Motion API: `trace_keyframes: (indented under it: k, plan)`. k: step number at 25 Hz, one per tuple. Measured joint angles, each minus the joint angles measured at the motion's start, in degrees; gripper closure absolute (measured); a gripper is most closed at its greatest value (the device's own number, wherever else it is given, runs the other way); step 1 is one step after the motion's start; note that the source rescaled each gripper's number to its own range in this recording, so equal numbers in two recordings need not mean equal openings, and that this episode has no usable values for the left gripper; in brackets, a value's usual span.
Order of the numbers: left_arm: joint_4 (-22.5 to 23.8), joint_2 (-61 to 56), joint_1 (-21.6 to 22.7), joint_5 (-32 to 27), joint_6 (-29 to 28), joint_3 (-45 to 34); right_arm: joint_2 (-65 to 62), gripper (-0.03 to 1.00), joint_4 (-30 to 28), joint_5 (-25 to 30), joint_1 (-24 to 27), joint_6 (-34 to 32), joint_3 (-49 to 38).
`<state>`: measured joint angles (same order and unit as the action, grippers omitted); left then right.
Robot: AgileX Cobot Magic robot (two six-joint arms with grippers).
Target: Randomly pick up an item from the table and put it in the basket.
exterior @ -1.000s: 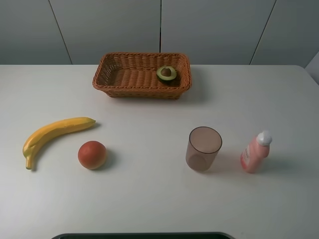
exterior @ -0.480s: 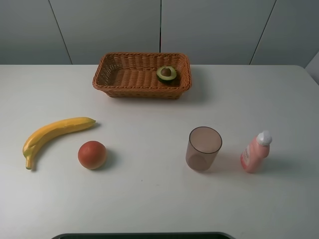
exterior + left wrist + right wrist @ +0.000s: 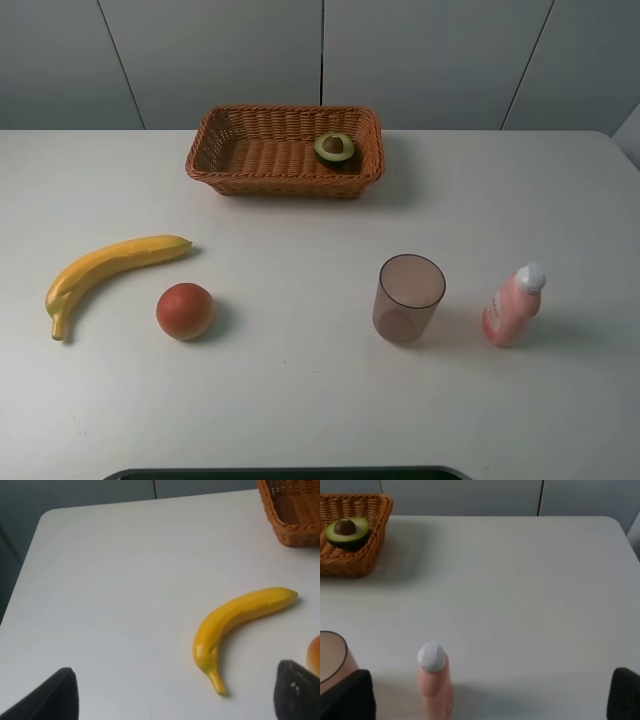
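The halved avocado lies cut face up inside the basket, in its right-hand end close to the wall, so the task looks done and little can go wrong with the avocado itself. Neither arm shows in the high view. In the left wrist view the left end effector has its dark fingertips spread wide with nothing between them, looking over the banana on the table; in the right wrist view the right end effector is likewise spread and empty, with the pink bottle standing upright between its tips' line of sight and the translucent cup just beside. The remaining risk, as I judge it, lies in any further arm motion: a low sweep on the right could tip the tall narrow bottle or knock the light cup, and on the left could set the orange-red fruit rolling toward the table edge.
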<state>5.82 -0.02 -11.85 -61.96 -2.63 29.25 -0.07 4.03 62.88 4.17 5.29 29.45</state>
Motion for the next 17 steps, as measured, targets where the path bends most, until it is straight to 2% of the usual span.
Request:
trace_keyframes:
  k: [17]
  plan:
    - [0.00, 0.00, 0.00, 0.00, 0.00, 0.00, 0.00, -0.03, 0.00, 0.00, 0.00, 0.00, 0.00]
